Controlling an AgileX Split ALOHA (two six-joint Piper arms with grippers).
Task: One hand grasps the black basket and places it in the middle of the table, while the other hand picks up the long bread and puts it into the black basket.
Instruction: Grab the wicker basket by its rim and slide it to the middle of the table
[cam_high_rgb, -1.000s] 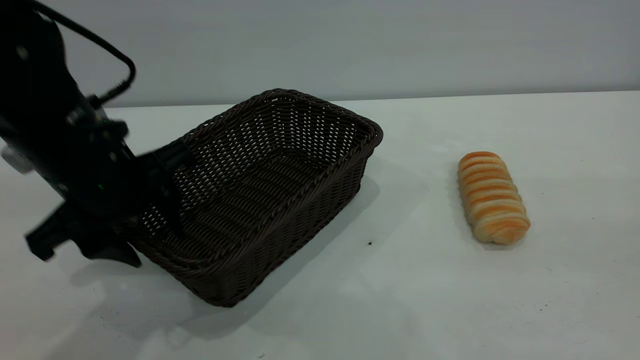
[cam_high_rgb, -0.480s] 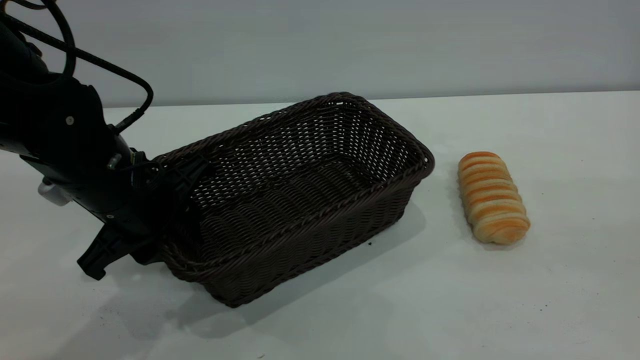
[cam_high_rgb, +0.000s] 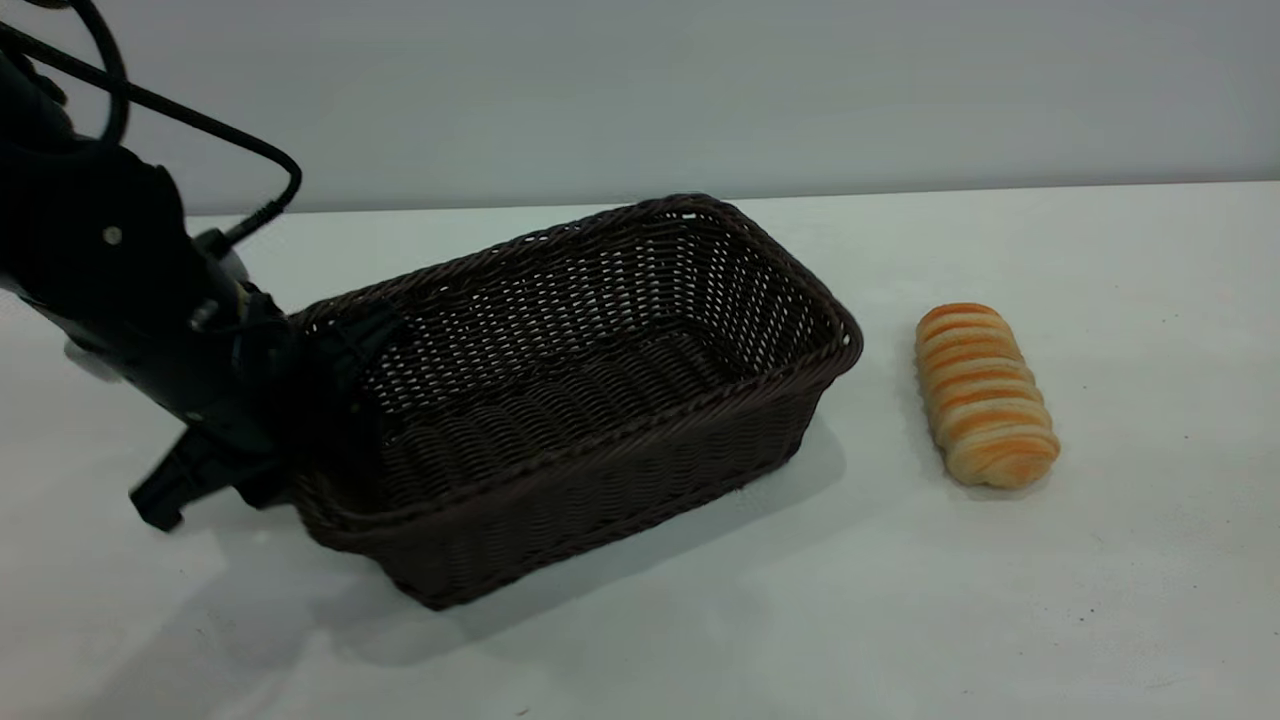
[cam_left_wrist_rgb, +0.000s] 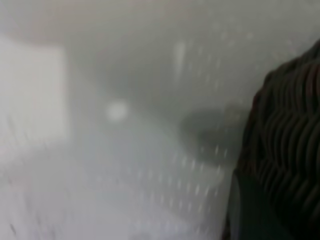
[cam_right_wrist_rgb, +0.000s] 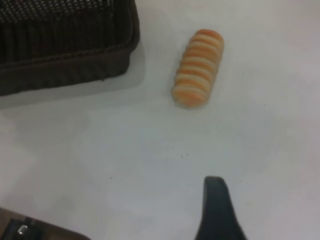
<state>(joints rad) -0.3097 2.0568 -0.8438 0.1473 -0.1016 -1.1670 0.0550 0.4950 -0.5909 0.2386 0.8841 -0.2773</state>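
The black basket (cam_high_rgb: 600, 400) stands left of the table's middle, empty, with one long side facing front. My left gripper (cam_high_rgb: 335, 385) is shut on the rim of its left short end, one finger (cam_high_rgb: 352, 345) inside the basket. In the left wrist view the weave (cam_left_wrist_rgb: 290, 140) fills one side, blurred. The long bread (cam_high_rgb: 985, 395) lies on the table to the right of the basket, apart from it. It also shows in the right wrist view (cam_right_wrist_rgb: 198, 67), beside the basket's corner (cam_right_wrist_rgb: 75, 55). My right gripper (cam_right_wrist_rgb: 216, 205) hovers well short of the bread, with only a black tip of it in view.
The pale table (cam_high_rgb: 900, 600) stretches in front of and to the right of the bread. A grey wall stands behind the table's far edge. The left arm's cable (cam_high_rgb: 200, 125) loops above the basket's left end.
The left gripper has swung the basket round and carried it to the right, then drawn it slightly back to the left. The bread has not moved.
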